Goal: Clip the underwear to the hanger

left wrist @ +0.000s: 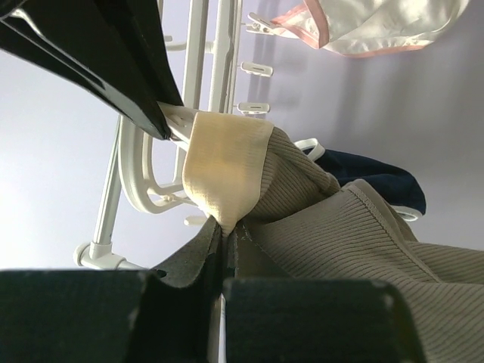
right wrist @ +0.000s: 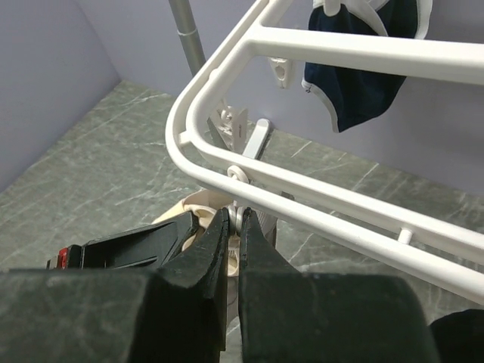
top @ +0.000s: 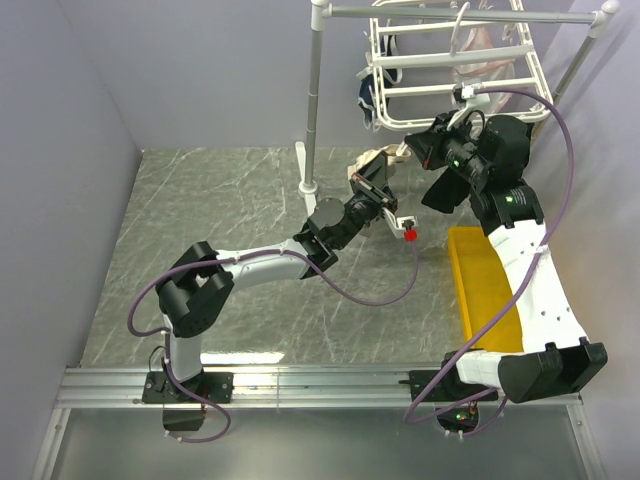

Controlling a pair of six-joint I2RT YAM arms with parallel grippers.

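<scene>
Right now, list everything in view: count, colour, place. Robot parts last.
table: one, grey marble, under everything
pole stand: one, grey metal, far side of table
rack: one, white plastic, below the stand's top bar
clips: several, white, dangling from the rack
taupe underwear: one, beige waistband, raised to the rack's edge
navy briefs: one, hanging from the rack
white garment: one, pink trim, hanging from the rack
yellow bin: one, on table, right side
left pincer: black, closed on the taupe underwear
right pincer: black, closed, apparently on one clip
</scene>
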